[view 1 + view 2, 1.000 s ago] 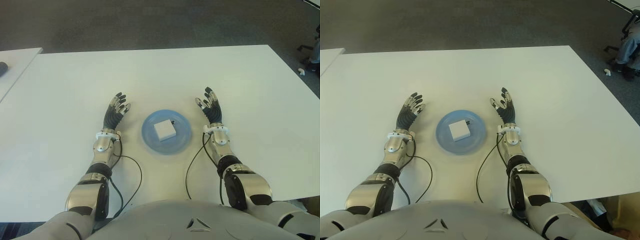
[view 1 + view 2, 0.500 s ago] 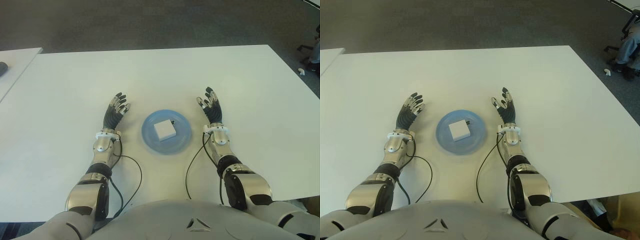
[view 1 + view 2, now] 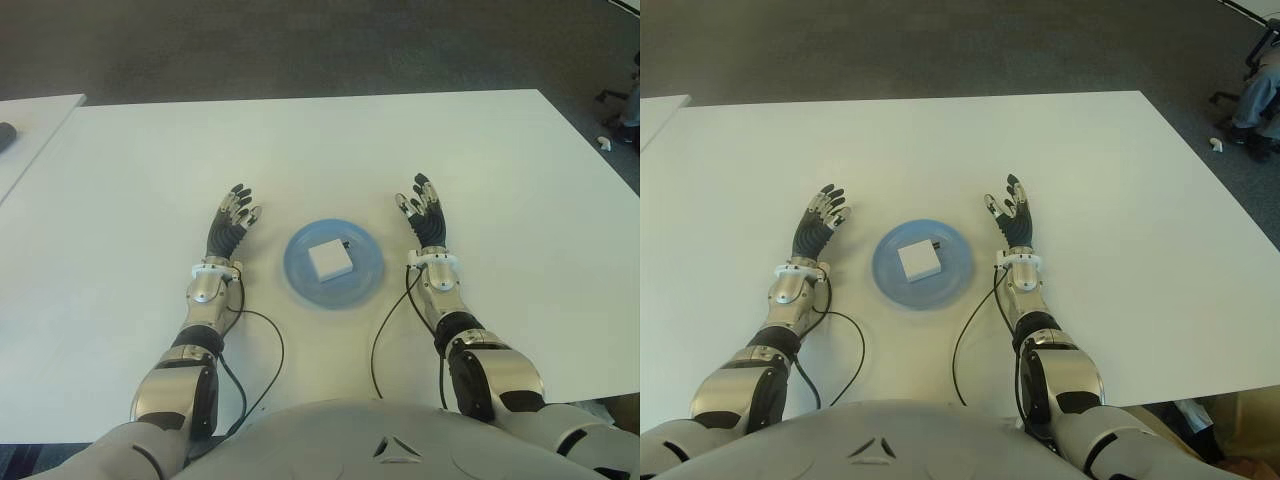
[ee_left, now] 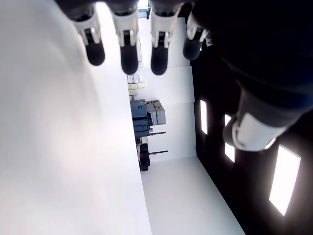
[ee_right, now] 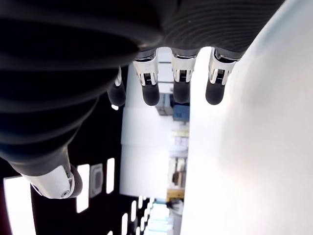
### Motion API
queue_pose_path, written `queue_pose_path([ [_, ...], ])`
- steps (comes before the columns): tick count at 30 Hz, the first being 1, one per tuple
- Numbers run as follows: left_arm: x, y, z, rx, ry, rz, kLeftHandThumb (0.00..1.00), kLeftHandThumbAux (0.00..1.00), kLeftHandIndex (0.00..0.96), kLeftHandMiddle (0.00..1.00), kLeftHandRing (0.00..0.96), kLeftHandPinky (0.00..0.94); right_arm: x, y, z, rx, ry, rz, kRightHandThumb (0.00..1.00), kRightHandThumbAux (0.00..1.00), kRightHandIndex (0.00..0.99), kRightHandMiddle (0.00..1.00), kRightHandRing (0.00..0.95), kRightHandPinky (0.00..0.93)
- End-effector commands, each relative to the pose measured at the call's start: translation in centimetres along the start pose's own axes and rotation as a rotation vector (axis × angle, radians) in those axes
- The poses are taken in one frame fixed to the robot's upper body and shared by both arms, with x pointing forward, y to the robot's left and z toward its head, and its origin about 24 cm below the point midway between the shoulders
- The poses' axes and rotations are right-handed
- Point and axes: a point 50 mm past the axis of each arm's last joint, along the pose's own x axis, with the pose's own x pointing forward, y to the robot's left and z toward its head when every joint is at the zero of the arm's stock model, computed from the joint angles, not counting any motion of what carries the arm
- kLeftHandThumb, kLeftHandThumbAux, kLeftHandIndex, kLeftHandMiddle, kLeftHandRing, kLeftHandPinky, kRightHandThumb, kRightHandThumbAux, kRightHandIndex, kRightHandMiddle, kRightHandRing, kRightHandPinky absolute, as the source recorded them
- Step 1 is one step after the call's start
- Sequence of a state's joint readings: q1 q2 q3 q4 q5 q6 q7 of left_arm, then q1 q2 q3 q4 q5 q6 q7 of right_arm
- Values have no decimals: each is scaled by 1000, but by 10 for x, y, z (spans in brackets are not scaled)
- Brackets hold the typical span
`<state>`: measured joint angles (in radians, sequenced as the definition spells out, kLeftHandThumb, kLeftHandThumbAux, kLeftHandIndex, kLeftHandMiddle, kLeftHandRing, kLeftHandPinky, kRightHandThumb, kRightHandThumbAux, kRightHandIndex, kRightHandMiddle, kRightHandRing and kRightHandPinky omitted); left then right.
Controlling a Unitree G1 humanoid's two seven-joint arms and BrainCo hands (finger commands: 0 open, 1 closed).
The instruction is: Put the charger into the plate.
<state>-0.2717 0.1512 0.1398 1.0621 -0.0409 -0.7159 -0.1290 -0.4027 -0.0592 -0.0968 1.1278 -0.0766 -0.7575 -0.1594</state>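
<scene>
You see the charger (image 3: 329, 259) in the plate (image 3: 366, 285) | left hand (image 3: 230, 226), right hand (image 3: 425, 217) flank it, fingers spread, empty | white tabletop (image 3: 330, 150).

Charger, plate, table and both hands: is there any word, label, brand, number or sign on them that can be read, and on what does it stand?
None can be read.
Charger: plain white top, no marking visible.
Plate: plain blue, no text.
Table: bare white, no text.
Left hand and right hand, both open, either side of the plate: no legible label.
Wrist views: background shelves and equipment too small to read.
</scene>
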Motion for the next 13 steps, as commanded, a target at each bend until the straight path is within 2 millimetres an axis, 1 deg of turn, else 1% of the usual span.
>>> queue_pose_path([
  [1, -73, -10, -78, -57, 458, 8, 36, 625, 93, 134, 125, 117, -107, -5, -85, -19, 443, -59, 108, 608, 0, 0, 0, 11],
  [13, -72, -12, -78, -60, 451, -3, 29, 620, 111, 152, 142, 139, -118, -2, -86, -10, 432, -89, 130, 611, 0, 0, 0, 14],
])
